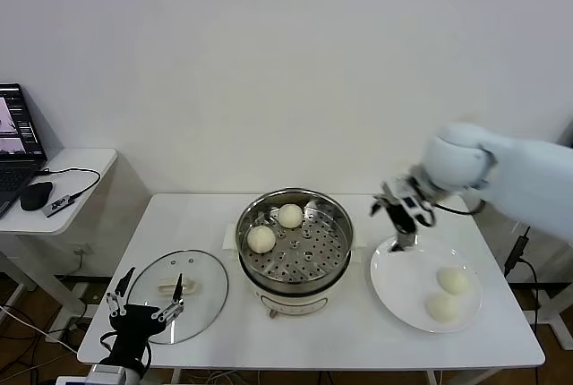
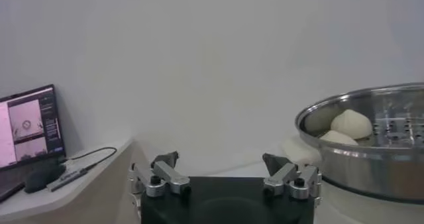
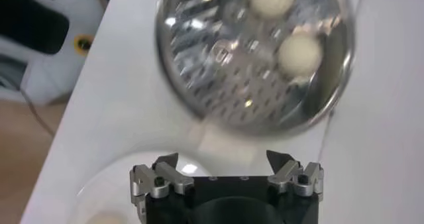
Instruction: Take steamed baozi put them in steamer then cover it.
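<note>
Right end effector (image 1: 405,215) spread wide, empty, above plate (image 1: 394,282) edge beside steamer (image 1: 294,243). Two baozi (image 1: 289,216) in steamer, two (image 1: 452,280) on plate. Left end effector (image 1: 146,298) open, parked over glass cover (image 1: 206,291) on table (image 1: 349,331).

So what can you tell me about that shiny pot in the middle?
The steamer is a round, shiny metal pot sitting upright on a white base in the middle of the white table. Inside is a flat tray full of little holes. Two baozi rest on that tray, toward the left and back. It has no lid on; the glass cover lies on the table to its left. Neither gripper touches it.
</note>
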`<state>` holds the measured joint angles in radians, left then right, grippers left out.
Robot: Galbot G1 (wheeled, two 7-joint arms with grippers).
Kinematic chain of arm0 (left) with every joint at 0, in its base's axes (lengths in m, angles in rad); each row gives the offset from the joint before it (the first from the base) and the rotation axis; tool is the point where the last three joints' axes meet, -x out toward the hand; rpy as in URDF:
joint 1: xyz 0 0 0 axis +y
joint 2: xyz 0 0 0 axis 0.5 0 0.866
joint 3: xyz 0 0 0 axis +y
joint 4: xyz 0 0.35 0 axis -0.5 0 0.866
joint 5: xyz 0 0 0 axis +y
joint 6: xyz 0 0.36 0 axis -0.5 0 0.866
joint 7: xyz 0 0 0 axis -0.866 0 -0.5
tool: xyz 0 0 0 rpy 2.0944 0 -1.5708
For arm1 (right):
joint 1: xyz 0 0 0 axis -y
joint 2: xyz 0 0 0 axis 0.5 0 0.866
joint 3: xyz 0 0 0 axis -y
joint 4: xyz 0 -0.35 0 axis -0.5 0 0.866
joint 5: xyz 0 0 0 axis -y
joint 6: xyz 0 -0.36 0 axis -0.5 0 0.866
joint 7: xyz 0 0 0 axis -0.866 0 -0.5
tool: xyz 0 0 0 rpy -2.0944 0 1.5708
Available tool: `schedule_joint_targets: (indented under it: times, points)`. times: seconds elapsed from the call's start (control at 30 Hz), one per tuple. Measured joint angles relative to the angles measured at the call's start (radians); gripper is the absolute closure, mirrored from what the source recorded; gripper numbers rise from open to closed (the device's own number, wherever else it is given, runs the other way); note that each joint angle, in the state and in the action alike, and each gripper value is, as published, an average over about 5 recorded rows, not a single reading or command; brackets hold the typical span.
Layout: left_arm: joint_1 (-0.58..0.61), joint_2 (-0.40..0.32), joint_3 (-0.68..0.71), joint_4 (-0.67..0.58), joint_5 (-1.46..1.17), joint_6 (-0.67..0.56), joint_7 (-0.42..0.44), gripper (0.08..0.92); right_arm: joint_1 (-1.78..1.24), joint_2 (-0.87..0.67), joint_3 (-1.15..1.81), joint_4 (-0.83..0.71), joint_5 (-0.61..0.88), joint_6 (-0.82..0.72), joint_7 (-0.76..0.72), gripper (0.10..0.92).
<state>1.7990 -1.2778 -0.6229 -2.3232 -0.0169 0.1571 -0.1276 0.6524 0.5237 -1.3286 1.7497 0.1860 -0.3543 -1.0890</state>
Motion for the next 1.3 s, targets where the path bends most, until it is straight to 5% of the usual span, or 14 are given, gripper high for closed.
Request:
schedule_joint_targets:
  times: [0.53,1.3]
  points:
    - [0.021,-0.01,0.023,0.004,0.027,0.0,0.0,0.177,-0.614,-0.274,0.437,0.005,-0.262,0.085,0.011,0.203]
    - [0.007,-0.012,0.007,0.029,0.028,0.001,0.002,0.177,-0.96,-0.144,0.682,-0.158,-0.364,0.072,0.07,0.203]
